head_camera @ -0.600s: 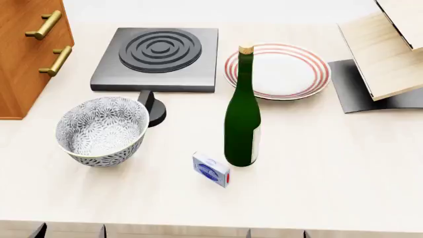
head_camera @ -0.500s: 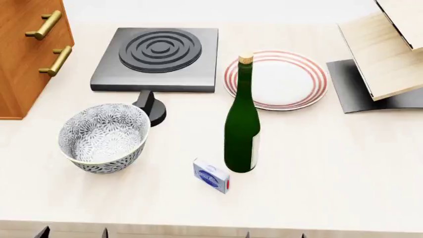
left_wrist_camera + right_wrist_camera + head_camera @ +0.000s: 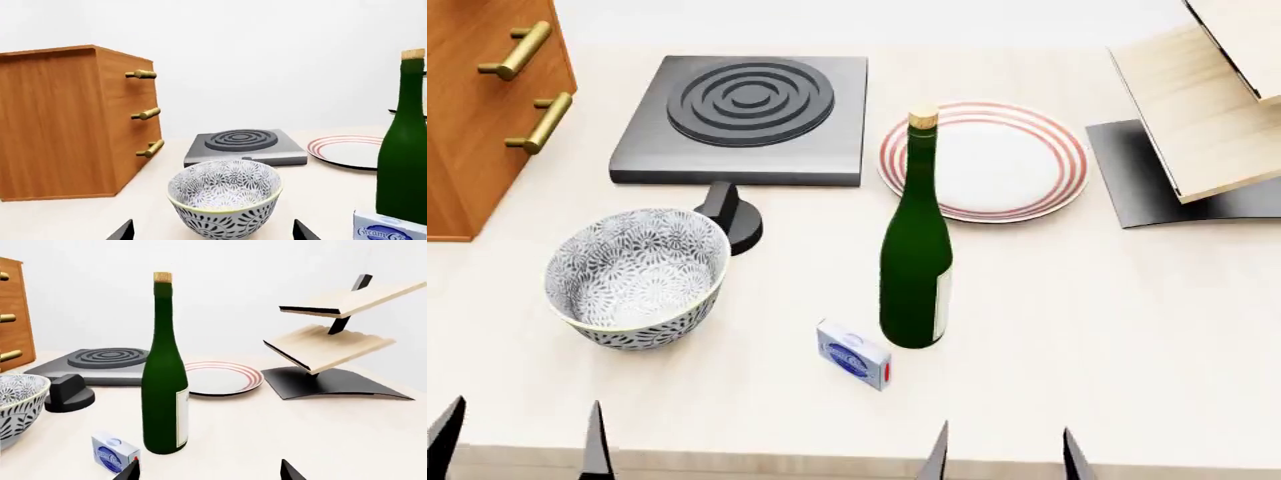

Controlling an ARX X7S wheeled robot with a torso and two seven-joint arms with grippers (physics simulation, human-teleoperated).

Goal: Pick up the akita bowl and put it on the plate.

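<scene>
The akita bowl [image 3: 635,277] sits alone on the desk [image 3: 1121,330], well apart from the plate [image 3: 984,161] (one bowl, one plate). One green bottle [image 3: 917,240] stands between them, so I think the carry must go around it. The left tool [image 3: 521,450] and right tool [image 3: 1004,457] are both open wide, holding nothing.

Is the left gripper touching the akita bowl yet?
Apart. In the head view the left gripper shows only its fingertips at the near table edge, with bare tabletop between them and the akita bowl. The left wrist view shows the same gap.
</scene>
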